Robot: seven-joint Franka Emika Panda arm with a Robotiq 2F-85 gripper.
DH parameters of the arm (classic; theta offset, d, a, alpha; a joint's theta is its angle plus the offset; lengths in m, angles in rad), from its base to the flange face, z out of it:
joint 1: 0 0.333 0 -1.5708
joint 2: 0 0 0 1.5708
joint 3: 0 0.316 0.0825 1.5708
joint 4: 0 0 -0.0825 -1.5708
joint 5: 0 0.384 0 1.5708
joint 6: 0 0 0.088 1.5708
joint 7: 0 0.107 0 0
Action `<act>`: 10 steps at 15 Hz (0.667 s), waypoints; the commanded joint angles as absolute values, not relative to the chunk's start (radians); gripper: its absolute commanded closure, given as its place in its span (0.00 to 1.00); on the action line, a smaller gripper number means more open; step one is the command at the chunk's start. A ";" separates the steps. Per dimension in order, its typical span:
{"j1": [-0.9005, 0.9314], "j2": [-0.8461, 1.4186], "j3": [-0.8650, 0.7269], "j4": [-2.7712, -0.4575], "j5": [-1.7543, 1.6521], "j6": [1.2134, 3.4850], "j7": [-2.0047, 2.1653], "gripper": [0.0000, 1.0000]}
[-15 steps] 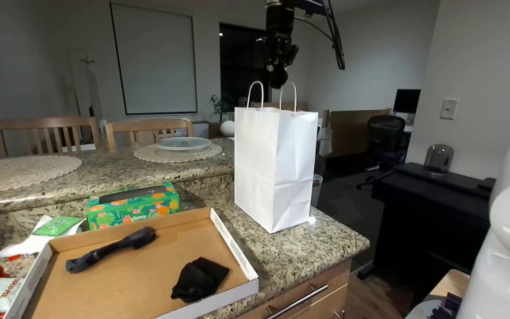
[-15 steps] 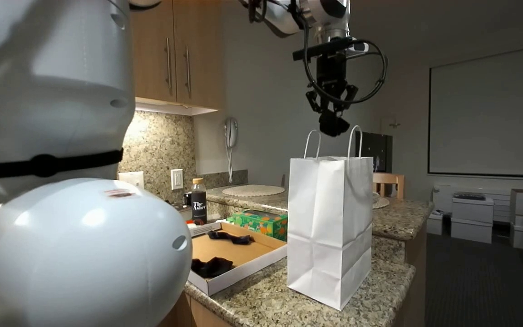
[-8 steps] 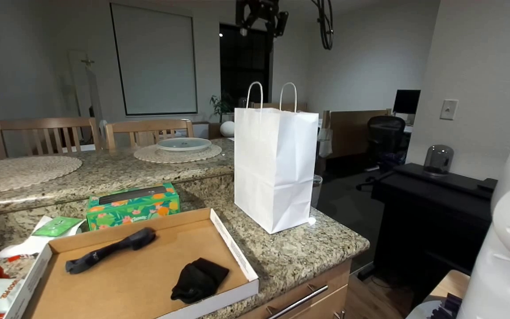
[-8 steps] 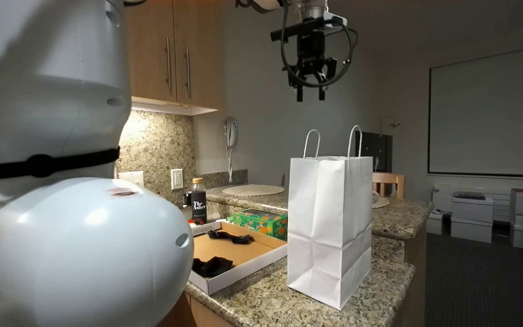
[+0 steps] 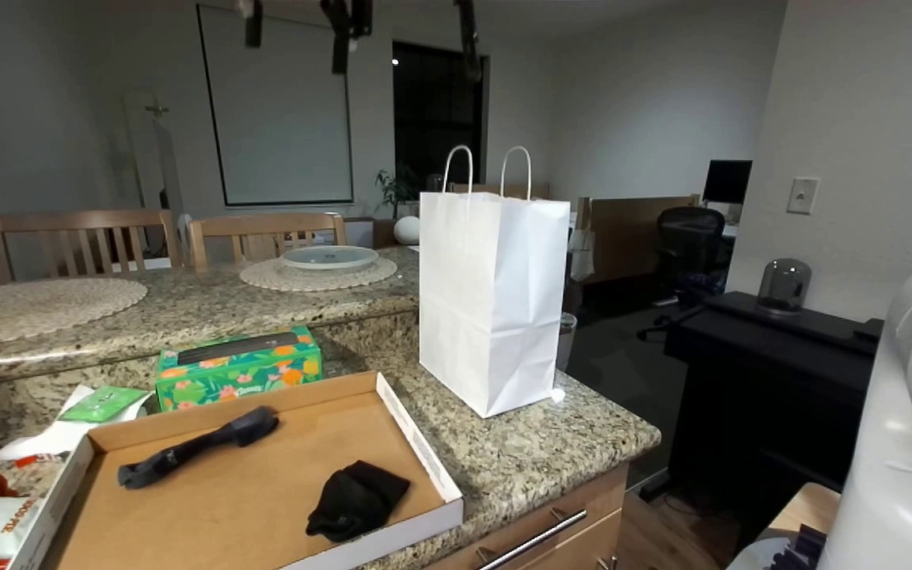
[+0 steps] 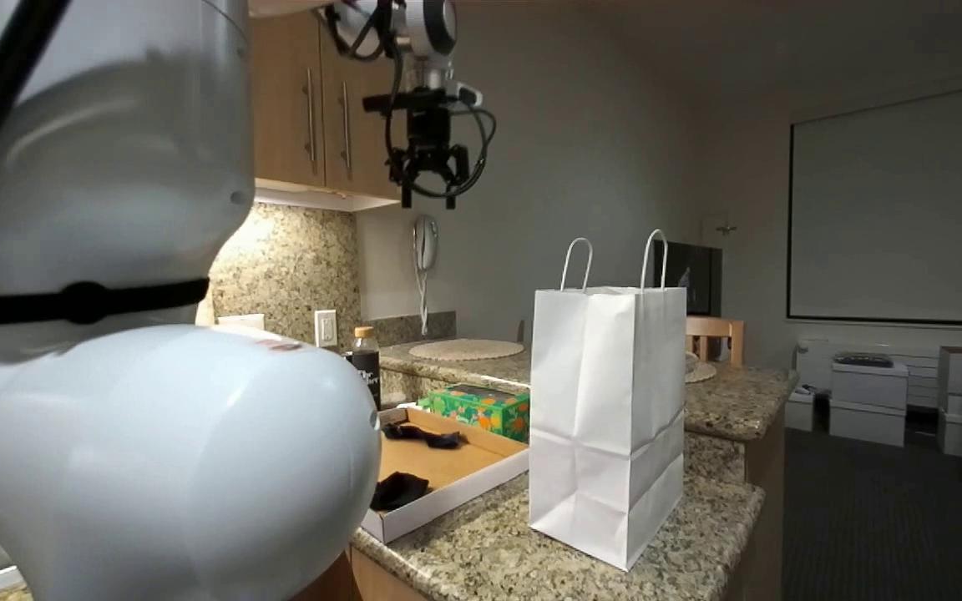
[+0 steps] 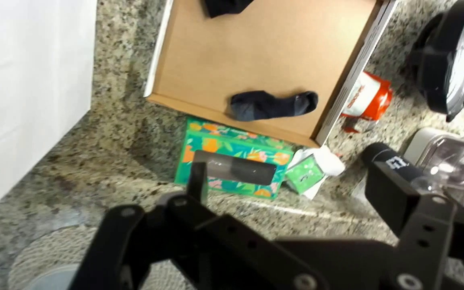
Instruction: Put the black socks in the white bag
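Two dark socks lie apart in a shallow cardboard tray (image 5: 266, 507): a bunched black sock (image 5: 355, 500) and a stretched-out charcoal-black sock (image 5: 199, 447). In the wrist view, the stretched sock (image 7: 272, 105) shows whole, while the bunched one (image 7: 226, 6) is cut off by the top edge. The white bag (image 6: 589, 417) stands upright on the counter beside the tray, handles up; its inside is hidden in every view. My gripper (image 6: 428, 200) hangs high above the counter on the tray's side of the bag. Its jaws stand wide apart, with nothing between the fingertips (image 7: 391, 193).
Touching the tray's back edge is a green flowered tissue box (image 7: 232, 161). A green packet (image 7: 304, 174), a red-and-white packet (image 7: 367, 96) and a dark bottle (image 7: 395, 161) lie past the tray. The raised counter carries woven mats (image 5: 44, 305). A wall cabinet (image 6: 322, 100) is near the arm.
A second ago my gripper held a black bundle above the bag. The jaws have opened, the bundle is out of view, and the gripper has risen and swung from the bag toward the tray.
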State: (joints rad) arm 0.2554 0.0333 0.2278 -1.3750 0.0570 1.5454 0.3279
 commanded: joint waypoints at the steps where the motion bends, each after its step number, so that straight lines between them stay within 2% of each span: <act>1: 0.311 0.194 0.273 -1.348 0.029 1.597 0.350 0.00; 6: 0.400 0.445 0.252 -1.280 0.017 1.691 0.407 0.00; 10: 0.457 0.555 0.228 -1.292 0.029 1.803 0.420 0.00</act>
